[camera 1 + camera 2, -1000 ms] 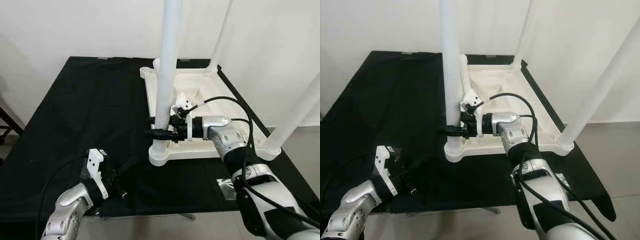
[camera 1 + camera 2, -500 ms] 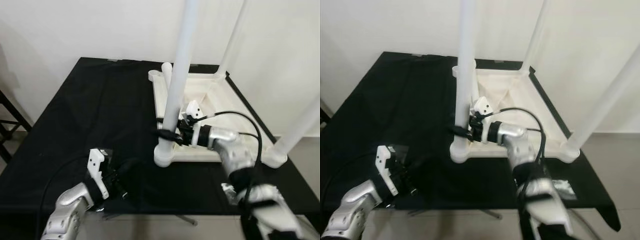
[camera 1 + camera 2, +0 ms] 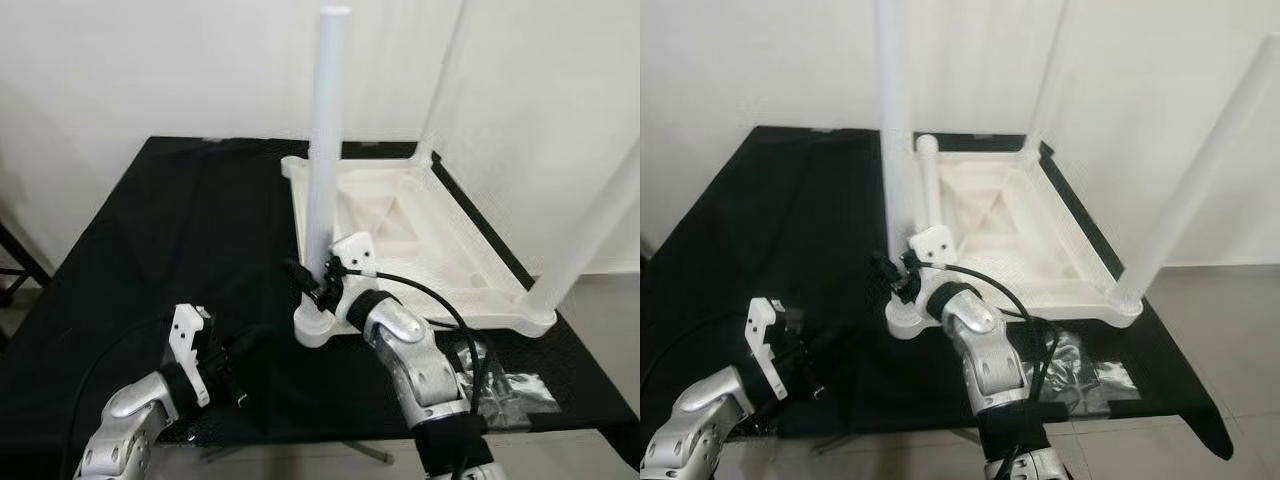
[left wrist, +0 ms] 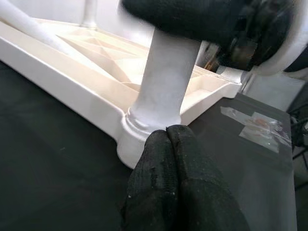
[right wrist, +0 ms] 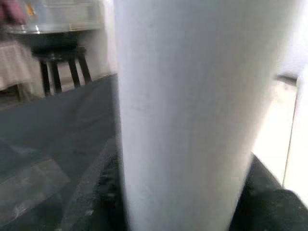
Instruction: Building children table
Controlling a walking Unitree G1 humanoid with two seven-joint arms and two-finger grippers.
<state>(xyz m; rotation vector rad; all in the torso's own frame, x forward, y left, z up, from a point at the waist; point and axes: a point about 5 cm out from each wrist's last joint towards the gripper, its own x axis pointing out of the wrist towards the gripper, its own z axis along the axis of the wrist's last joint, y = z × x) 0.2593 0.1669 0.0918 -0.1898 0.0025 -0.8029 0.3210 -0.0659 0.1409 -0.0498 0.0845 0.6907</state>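
A smooth white cylindrical leg (image 3: 323,170) of the upturned ribbed plastic tabletop (image 3: 420,235) was gripped by the right claw (image 3: 308,283); the left claw (image 4: 166,159) was held closed above the black-clothed desk (image 3: 190,230).

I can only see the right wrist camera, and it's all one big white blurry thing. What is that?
Observer: That's a white table leg, standing upright in a corner of the upside-down tabletop. The right gripper clasps it low down.
Operator: Are other legs up too?
Observer: Yes, a far-right leg and a near-right leg stand in their corners.
Operator: Where's the other hand?
Observer: The left gripper is shut and empty, pointing at that first leg's base over the black cloth.
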